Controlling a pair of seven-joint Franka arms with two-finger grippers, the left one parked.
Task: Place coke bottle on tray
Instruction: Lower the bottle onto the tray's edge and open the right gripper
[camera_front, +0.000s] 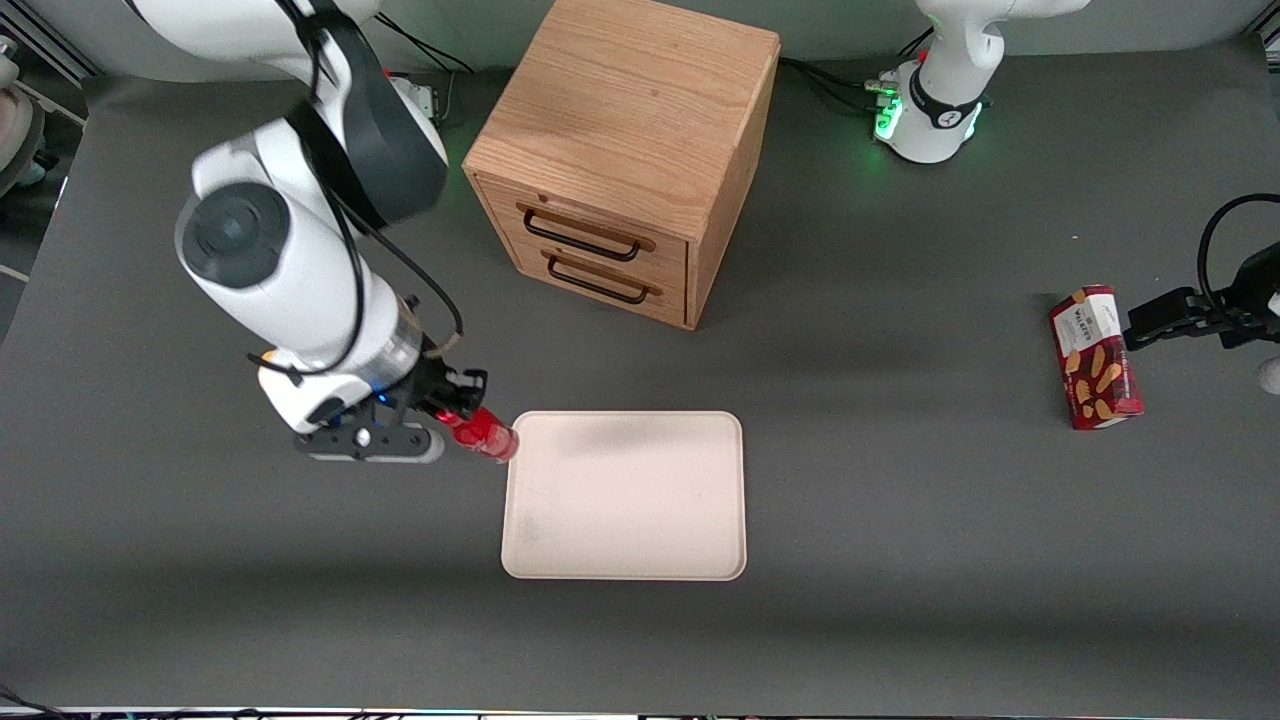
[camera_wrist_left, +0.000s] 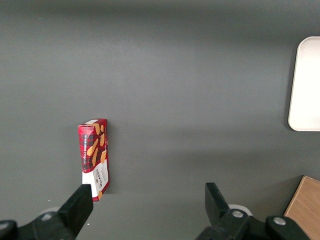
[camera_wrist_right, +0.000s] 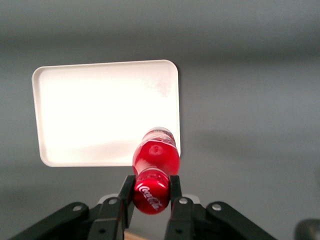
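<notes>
The coke bottle (camera_front: 484, 433) is a slim glossy red bottle with white lettering, held above the table in my right gripper (camera_front: 447, 412). The bottle hangs over the tray's edge at the corner toward the working arm's end, farther from the front camera. In the right wrist view the gripper (camera_wrist_right: 150, 189) is shut on the bottle (camera_wrist_right: 155, 165), one finger on each side of its body. The tray (camera_front: 625, 495) is a flat cream-white rectangle with a low rim, lying on the grey table in front of the wooden drawer cabinet; it also shows in the right wrist view (camera_wrist_right: 100, 110).
A wooden cabinet (camera_front: 625, 150) with two drawers stands farther from the front camera than the tray. A red snack box (camera_front: 1095, 358) lies toward the parked arm's end of the table; it also shows in the left wrist view (camera_wrist_left: 94, 159).
</notes>
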